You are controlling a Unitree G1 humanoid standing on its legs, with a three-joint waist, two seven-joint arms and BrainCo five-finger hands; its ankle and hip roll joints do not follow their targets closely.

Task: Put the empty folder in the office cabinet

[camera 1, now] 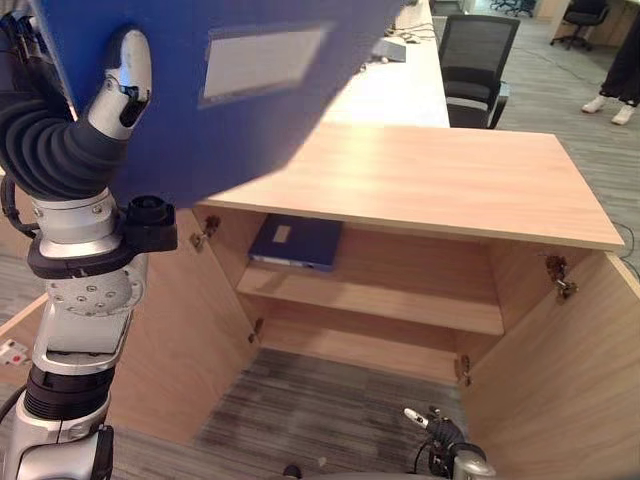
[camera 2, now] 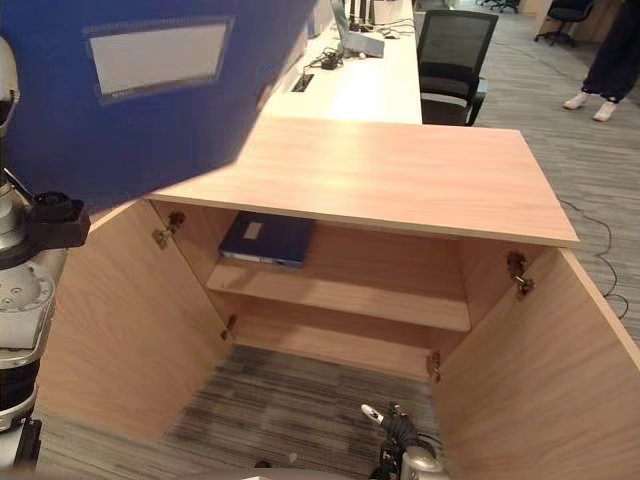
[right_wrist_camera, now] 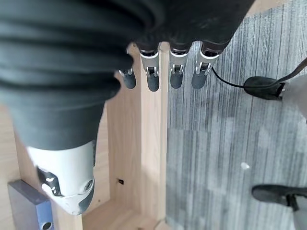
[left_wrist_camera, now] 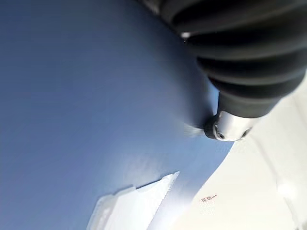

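The left hand [camera 1: 125, 75] is raised close to the camera at the left of the head views, its thumb lying against the face of a large blue folder with a white label pocket [camera 1: 230, 90], and its fingers go behind the cover, so I cannot tell whether they are curled round it. The folder is held up in the air, above and in front of the left corner of the low light-wood office cabinet [camera 1: 450, 180], hiding part of its top. The right hand [right_wrist_camera: 163, 72] shows in its own wrist view with fingers hanging straight and relaxed, holding nothing (grey carpet and the edge of a wooden panel lie past the fingertips). Below, both cabinet doors stand swung open, the left door [camera 1: 185, 340] and the right door [camera 1: 560, 390] flanking the opening. Inside, a second dark blue folder [camera 1: 295, 242] lies flat on the upper shelf [camera 1: 400, 305], toward its left end. Beyond the cabinet runs a long white desk [camera 1: 400, 90] with a black mesh office chair [camera 1: 475, 60] beside it, and a person's legs and white shoes [camera 1: 612, 100] show at the far right.
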